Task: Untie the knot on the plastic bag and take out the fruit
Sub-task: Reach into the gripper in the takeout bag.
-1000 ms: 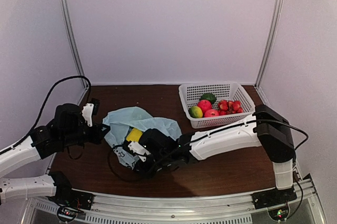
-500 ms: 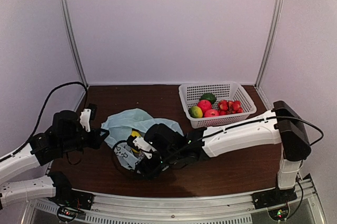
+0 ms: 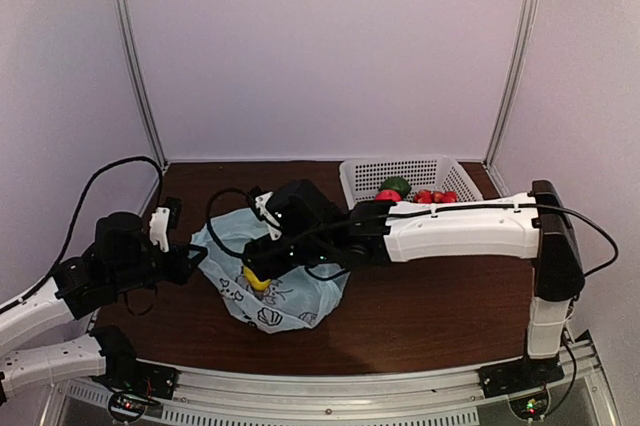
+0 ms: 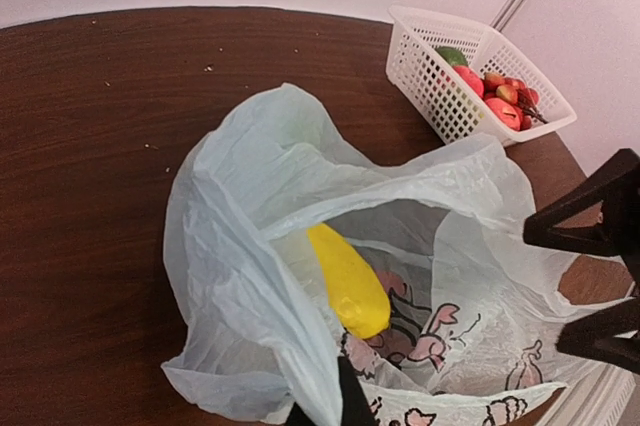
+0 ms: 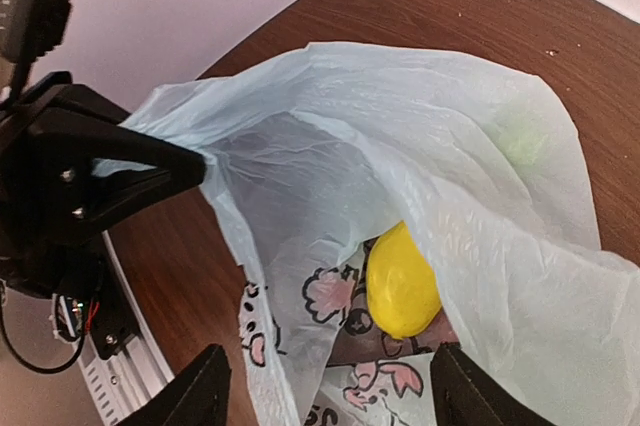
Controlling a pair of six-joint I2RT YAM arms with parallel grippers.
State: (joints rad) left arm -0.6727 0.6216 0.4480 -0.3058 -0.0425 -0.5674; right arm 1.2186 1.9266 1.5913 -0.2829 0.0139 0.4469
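The pale blue plastic bag (image 3: 285,291) (image 4: 270,176) lies open on the brown table; the knot is out of view. A yellow fruit (image 3: 258,282) (image 4: 347,282) (image 5: 400,284) rests inside it on the cartoon print. My left gripper (image 3: 195,254) (image 4: 340,398) (image 5: 195,161) is shut on the bag's left rim, holding the mouth up. My right gripper (image 3: 255,264) (image 5: 330,388) hangs open just above the mouth, its fingers (image 5: 195,394) well above the yellow fruit. A faint green shape (image 5: 520,138) shows through the far wall of the bag.
A white perforated basket (image 3: 445,168) (image 4: 425,71) stands at the back right with red and green fruit (image 3: 397,186) in it. The right arm's long white link (image 3: 460,231) stretches across in front of the basket. White booth walls close in behind and at both sides.
My right gripper has opened and swung from the bag's near side to above its mouth. The bag has spread toward the near edge. My left gripper kept its hold on the rim.
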